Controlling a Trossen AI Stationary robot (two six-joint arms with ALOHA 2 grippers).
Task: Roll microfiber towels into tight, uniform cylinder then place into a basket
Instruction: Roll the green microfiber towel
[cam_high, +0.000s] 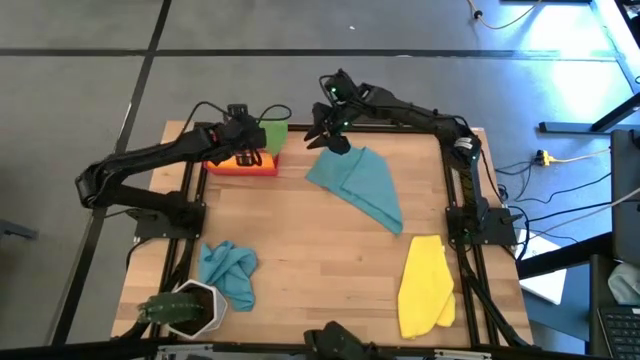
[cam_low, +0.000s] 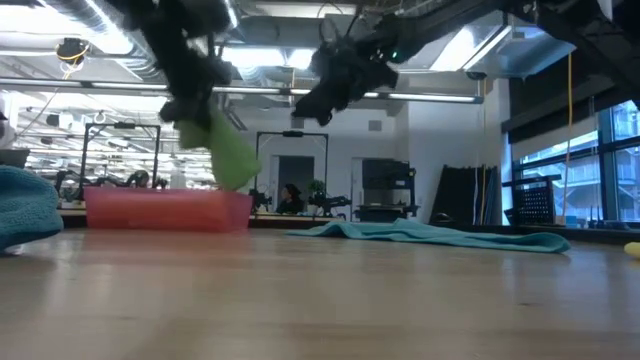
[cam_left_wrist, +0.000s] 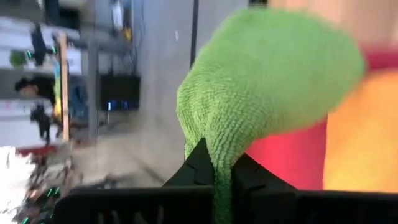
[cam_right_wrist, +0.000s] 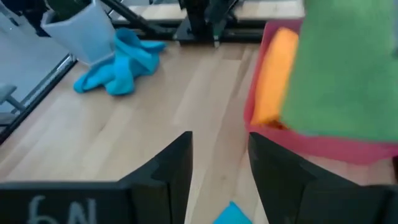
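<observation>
Green towel (cam_left_wrist: 261, 87) pinched in the left gripper (cam_left_wrist: 222, 171), hanging over red basket (cam_left_wrist: 292, 155) (orange towel (cam_left_wrist: 364, 137) inside).

A wooden table (cam_high: 300, 240) is framed by black rails. A white hexagonal pot (cam_high: 192, 307) holding a green plant is set at the table's near left corner. A person (cam_low: 291, 196) is seen well beyond the table's far edge.

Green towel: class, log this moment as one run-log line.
left tool: shut on green towel, held over basket | right tool: open, empty, above teal towel | basket: orange towel inside
</observation>
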